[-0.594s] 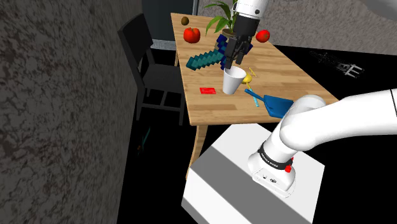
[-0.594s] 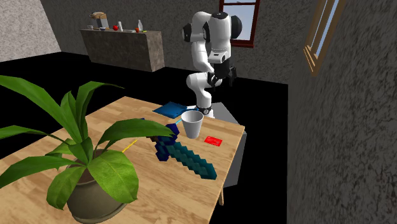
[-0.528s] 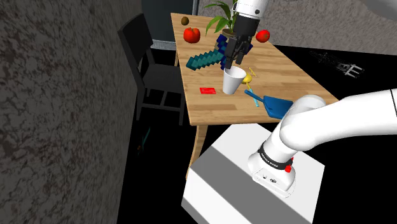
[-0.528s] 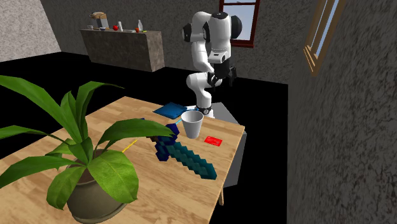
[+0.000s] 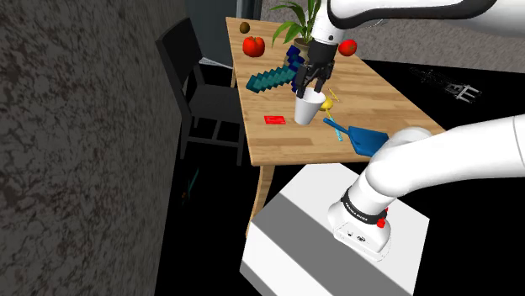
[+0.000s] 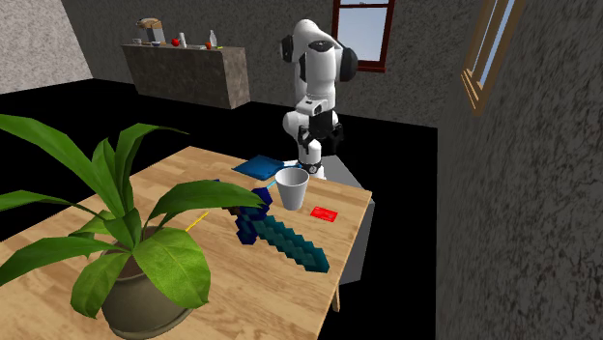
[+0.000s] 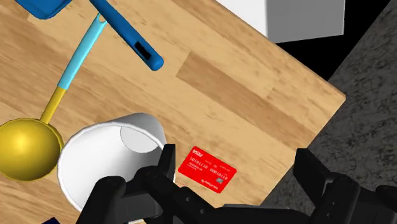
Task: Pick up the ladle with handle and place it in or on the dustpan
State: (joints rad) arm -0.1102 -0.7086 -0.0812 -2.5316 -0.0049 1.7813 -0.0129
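Gripper (image 7: 238,170): spread wide, nothing held; it's hung just above the white cup (image 7: 105,159), and contact with the rim can't be told.
Between the fingers (image 7: 168,167): a red card (image 7: 207,170) is seen flat on the table (image 7: 222,83), untouched.
Ladle (image 7: 22,149): yellow bowl, light blue handle, laid on the wood just beside the cup, not gripped.
Dustpan (image 7: 127,35): blue, laid past the ladle; the ladle's handle tip is seen right at the dustpan's handle.
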